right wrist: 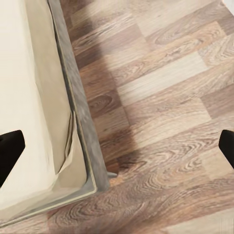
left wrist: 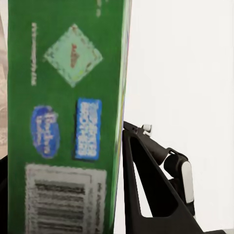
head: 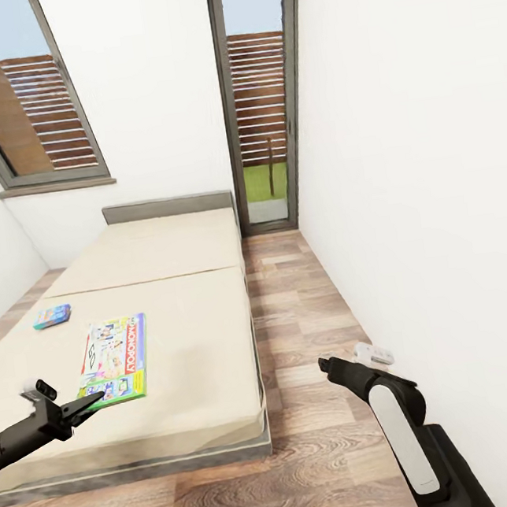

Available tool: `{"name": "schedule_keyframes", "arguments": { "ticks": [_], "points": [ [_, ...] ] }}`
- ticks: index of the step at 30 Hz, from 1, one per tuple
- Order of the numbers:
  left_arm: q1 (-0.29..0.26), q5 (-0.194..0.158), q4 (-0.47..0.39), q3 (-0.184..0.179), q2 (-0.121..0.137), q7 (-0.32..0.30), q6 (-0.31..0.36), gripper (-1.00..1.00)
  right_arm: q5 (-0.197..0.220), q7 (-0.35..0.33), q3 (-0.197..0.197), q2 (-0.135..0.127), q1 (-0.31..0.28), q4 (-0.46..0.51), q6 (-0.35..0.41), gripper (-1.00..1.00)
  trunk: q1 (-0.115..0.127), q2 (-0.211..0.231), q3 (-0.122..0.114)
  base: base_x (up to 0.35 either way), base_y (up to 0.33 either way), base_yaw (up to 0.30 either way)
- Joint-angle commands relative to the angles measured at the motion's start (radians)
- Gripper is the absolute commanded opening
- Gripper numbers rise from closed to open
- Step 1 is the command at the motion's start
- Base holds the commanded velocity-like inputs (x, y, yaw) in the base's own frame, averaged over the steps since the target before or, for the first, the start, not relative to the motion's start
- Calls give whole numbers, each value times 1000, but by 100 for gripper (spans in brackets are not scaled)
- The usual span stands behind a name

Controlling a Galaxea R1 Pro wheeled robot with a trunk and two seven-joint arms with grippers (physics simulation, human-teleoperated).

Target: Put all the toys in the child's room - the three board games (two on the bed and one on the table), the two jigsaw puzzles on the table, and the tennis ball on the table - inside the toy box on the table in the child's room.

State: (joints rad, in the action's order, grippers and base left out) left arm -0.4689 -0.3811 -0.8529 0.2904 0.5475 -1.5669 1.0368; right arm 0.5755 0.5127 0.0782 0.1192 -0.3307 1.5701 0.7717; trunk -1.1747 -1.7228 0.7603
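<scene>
left gripper point(head: 88, 402) fingers hold the long green-edged printed game box point(head: 116, 358) at lower left; right gripper point(right wrist: 117, 146) fingers spread wide, empty.

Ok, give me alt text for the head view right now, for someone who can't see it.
The left gripper holds the near edge of a long green-edged board game above the cream bed; a small teal-blue game box lies further back. The right gripper hangs over the wood floor beside the bed.
</scene>
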Motion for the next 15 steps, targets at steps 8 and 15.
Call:
{"name": "schedule_keyframes", "arguments": {
  "ticks": [8,15],
  "points": [
    [0,2,0,0,0,-4,10,-100,9,12,57,-7,-1,2,-1,100,31,56,-37,0,0,145],
    [0,2,0,0,0,-4,10,-100,9,12,63,-7,-1,2,-2,100,58,105,-69,0,0,161]
  ]
}}
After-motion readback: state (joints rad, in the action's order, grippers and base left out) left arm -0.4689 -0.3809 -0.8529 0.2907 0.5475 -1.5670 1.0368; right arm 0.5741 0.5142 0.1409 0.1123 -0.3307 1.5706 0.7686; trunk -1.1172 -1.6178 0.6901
